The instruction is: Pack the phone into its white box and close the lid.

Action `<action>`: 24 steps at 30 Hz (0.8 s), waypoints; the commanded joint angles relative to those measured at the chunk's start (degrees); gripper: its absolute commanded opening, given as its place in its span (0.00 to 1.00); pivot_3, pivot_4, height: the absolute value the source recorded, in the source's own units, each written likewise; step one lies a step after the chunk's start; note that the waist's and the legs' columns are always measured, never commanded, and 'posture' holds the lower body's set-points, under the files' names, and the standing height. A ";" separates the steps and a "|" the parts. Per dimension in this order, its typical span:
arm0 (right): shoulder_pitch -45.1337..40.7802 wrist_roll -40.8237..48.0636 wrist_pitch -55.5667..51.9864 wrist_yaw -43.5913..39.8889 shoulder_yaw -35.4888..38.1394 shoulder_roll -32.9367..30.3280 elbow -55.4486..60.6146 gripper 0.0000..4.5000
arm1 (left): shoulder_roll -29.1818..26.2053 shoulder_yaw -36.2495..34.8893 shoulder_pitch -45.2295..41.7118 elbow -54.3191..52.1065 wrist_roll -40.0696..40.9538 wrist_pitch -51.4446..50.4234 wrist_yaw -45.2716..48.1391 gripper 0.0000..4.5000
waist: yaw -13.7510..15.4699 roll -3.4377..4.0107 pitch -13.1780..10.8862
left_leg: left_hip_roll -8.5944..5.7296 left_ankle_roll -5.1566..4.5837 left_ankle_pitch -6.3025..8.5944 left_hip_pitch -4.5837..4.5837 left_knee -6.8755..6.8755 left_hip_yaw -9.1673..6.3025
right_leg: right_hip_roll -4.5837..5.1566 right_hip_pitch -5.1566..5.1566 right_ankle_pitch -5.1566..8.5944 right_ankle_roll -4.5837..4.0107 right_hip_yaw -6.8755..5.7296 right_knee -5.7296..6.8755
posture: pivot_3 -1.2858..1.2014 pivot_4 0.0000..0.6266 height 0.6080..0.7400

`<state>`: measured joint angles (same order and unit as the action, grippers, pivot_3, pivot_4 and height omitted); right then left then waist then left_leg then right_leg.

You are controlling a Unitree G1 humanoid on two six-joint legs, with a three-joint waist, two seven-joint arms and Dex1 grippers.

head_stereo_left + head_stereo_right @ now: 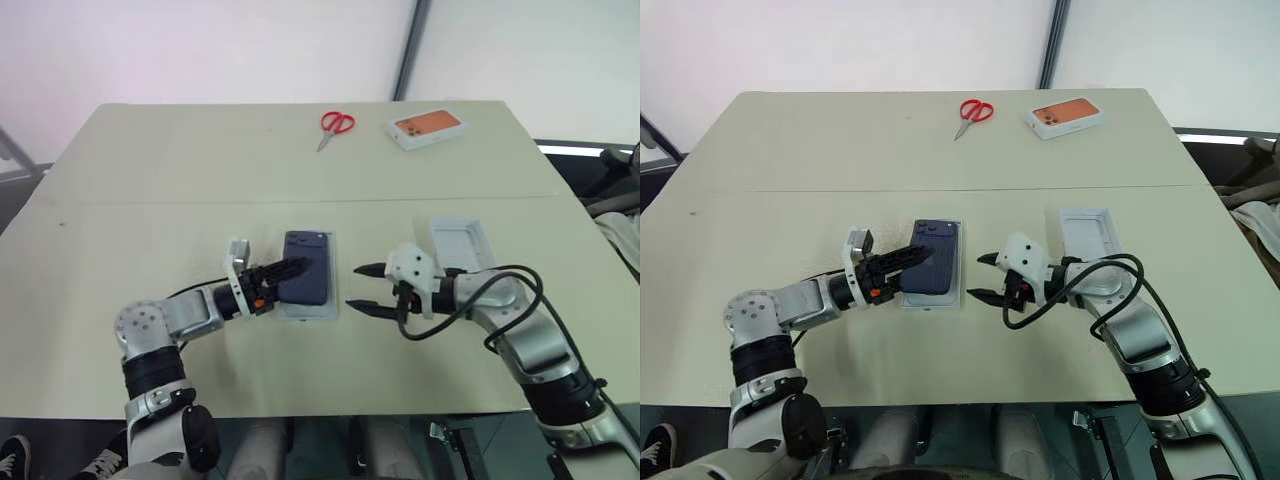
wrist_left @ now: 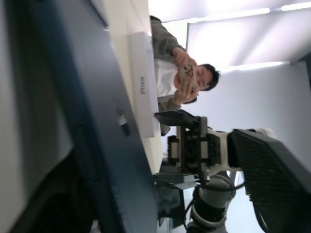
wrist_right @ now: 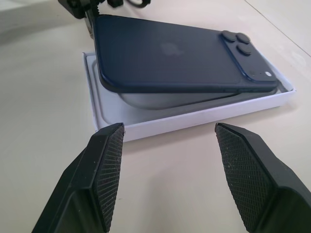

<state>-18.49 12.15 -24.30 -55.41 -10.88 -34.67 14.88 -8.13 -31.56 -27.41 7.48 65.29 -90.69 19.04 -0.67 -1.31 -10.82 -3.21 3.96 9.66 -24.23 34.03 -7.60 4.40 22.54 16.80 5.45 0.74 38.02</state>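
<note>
The dark navy phone lies back up and slightly tilted in the shallow white box at the table's middle. Seen from the right wrist, the phone sits askew over the box rim. My left gripper reaches in from the left over the phone's left edge, with its fingers spread wide apart and one finger standing well off the phone. My right gripper hangs open and empty just right of the box. The lid lies inside up behind the right gripper.
Red scissors and a white box with an orange phone picture lie at the table's far edge. A person sits beyond the table's right side. Bare table surface stretches to the left and in front.
</note>
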 commanded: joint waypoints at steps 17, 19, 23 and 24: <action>-2.17 -0.50 2.95 1.04 -1.49 1.81 -1.49 0.69 | -6.63 2.74 -0.83 -3.39 1.88 1.43 3.16 0.92 | -0.05 0.00 0.00 | 0.03 0.00 0.00 -0.10 -0.03 -0.03 | -0.02 0.13 0.00 0.00 0.01 -0.01 | 0.52 0.24 1.00; -2.48 -0.56 3.04 1.01 -1.51 1.87 -1.74 0.69 | -6.57 4.00 -0.73 -3.76 0.98 2.40 3.31 0.92 | -0.02 0.00 0.00 | 0.03 0.00 0.00 -0.12 -0.03 -0.02 | -0.02 0.14 0.00 0.00 0.02 -0.01 | 0.52 0.24 1.00; -2.87 -0.78 3.24 0.92 -1.61 1.84 -2.20 0.69 | -6.99 6.36 -0.20 -5.23 1.19 2.76 4.02 0.92 | 0.00 0.00 -0.01 | 0.02 0.00 0.00 -0.12 -0.03 -0.02 | 0.00 0.14 0.00 -0.01 0.02 -0.02 | 0.52 0.24 1.00; -2.95 -0.82 3.28 0.93 -1.64 1.85 -2.30 0.69 | -7.43 7.09 0.15 -5.67 1.19 2.75 4.48 0.92 | 0.01 0.00 -0.01 | 0.02 0.00 0.00 -0.13 -0.03 -0.03 | 0.00 0.14 0.01 -0.01 0.01 -0.02 | 0.52 0.24 1.00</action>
<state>-20.53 11.29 -22.13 -54.45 -12.91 -32.93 11.95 -14.84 -25.36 -27.24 4.51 65.46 -88.28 21.53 -0.66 -1.31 -10.82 -3.20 3.96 9.67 -24.35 34.00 -7.63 4.40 22.68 16.80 5.44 0.76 37.99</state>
